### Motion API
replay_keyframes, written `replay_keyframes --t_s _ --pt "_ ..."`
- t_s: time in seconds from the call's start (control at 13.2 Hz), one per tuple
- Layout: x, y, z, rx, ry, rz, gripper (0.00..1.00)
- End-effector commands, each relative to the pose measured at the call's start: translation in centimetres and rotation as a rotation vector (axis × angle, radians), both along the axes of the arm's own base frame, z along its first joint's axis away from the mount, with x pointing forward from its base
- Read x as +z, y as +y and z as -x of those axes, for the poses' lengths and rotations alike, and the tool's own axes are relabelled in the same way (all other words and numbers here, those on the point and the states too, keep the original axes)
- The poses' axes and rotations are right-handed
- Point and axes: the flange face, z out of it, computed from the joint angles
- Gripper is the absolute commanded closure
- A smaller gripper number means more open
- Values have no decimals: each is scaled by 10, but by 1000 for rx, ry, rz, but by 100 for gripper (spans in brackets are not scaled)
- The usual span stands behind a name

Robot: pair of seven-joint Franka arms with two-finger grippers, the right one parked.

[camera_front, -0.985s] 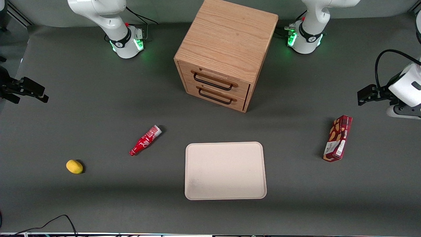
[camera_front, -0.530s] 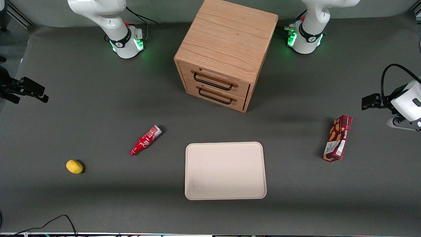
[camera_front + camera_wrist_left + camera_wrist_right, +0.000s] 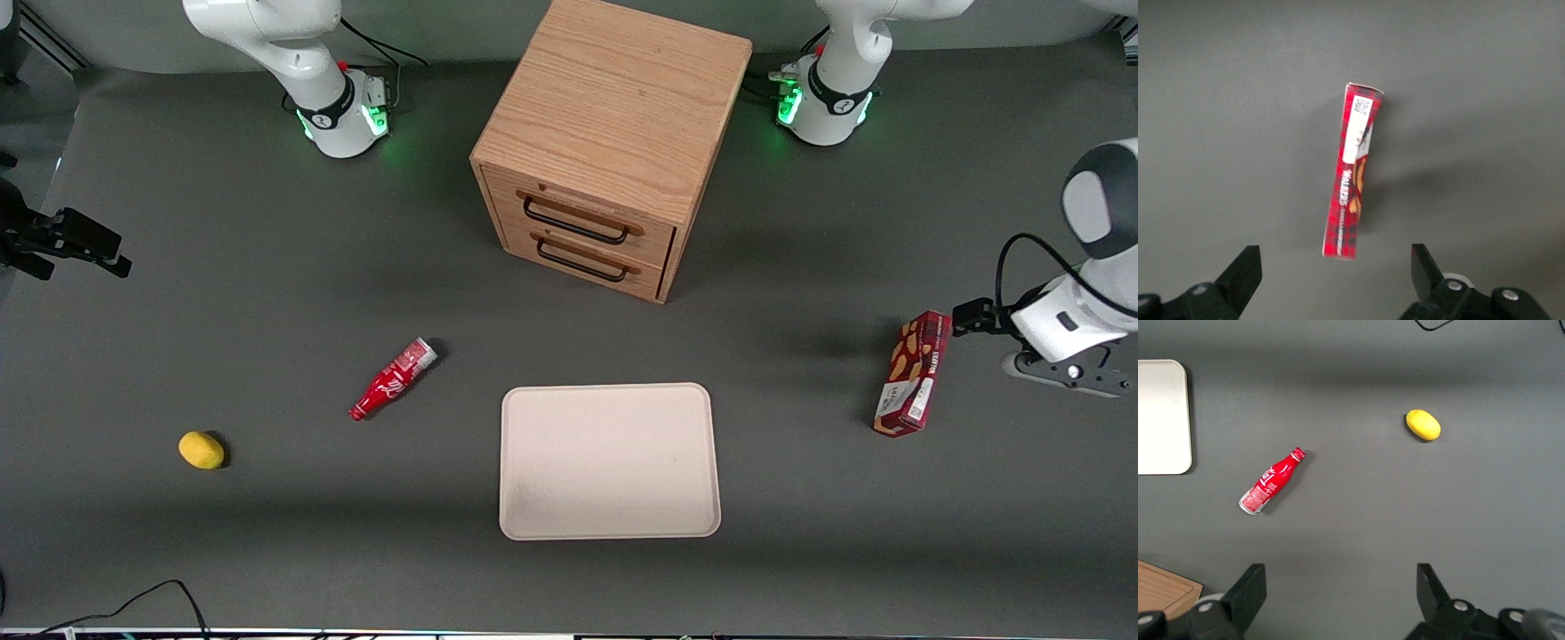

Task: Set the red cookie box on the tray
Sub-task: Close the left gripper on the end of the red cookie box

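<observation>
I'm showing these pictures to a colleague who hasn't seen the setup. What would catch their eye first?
Probably the big wooden drawer cabinet mid-table, with the pale tray in front of it, nearer the camera. Next, the red cookie box toward the working arm's end, lying on the table with the open hand above it. A red bottle and a lemon lie toward the parked arm's end.

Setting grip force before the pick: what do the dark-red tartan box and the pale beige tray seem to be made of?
The slim dark-red tartan cookie box looks like printed cardboard: sharp folded edges, a white label patch.

The large pale beige tray looks like matte moulded plastic or pulp, I can't tell which; it has rounded corners and shows no glare.

The open gripper hovers above the box.
</observation>
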Motion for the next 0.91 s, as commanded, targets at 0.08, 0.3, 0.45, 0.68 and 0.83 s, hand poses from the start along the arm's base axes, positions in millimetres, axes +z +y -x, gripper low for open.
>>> replay_keyframes --t_s 0.08,0.3,0.45,0.68,0.83 --pt "-69 1 21 -21 -73 -2 0" --pt "-110 -2 19 -40 -102 -22 0" --pt "-127 -5 15 -57 -132 -35 0" --pt "-142 -10 11 -69 -154 -44 0" --pt "-146 -9 11 -64 -162 -43 0"
